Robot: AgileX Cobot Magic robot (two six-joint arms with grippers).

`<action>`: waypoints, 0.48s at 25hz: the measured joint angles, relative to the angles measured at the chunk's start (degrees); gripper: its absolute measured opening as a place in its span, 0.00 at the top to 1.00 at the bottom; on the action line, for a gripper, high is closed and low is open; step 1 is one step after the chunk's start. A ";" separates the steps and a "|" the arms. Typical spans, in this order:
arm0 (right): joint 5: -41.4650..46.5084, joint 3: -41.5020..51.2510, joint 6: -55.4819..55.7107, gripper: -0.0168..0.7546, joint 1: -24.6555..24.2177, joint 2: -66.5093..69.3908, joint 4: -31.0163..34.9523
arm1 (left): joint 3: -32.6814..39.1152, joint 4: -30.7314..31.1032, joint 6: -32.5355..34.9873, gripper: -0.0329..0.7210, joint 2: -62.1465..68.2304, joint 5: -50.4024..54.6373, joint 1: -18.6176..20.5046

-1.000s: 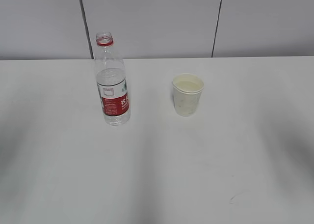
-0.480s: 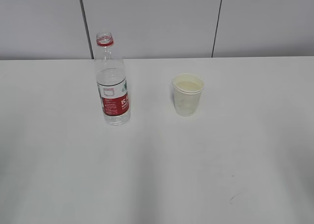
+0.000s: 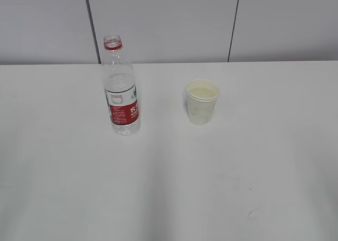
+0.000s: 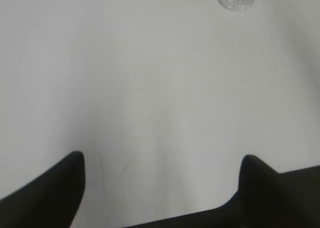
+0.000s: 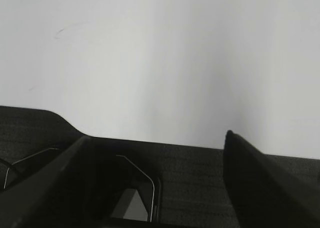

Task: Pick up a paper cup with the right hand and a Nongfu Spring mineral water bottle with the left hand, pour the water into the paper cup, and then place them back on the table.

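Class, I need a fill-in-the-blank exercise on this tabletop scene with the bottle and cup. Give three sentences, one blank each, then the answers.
1. The Nongfu Spring mineral water bottle stands upright with no ____ on its neck.
2. In the exterior view, the paper cup stands to the ____ of the bottle.
3. Both stand on a plain ____ table.

Missing words: cap; right; white

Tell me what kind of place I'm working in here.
Probably a lab or test bench, not a kitchen: a plain white table, grey panelled wall behind, and only a bottle and a paper cup set out.
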 joint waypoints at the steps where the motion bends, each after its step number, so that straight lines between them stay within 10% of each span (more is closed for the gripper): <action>1: -0.01 0.00 0.00 0.22 0.00 -1.01 0.00 | 0.00 0.00 0.00 0.20 -1.33 0.00 0.00; 12: -0.08 0.00 0.00 0.22 0.00 -14.23 0.00 | 0.00 -0.05 0.00 0.20 -11.88 0.38 0.00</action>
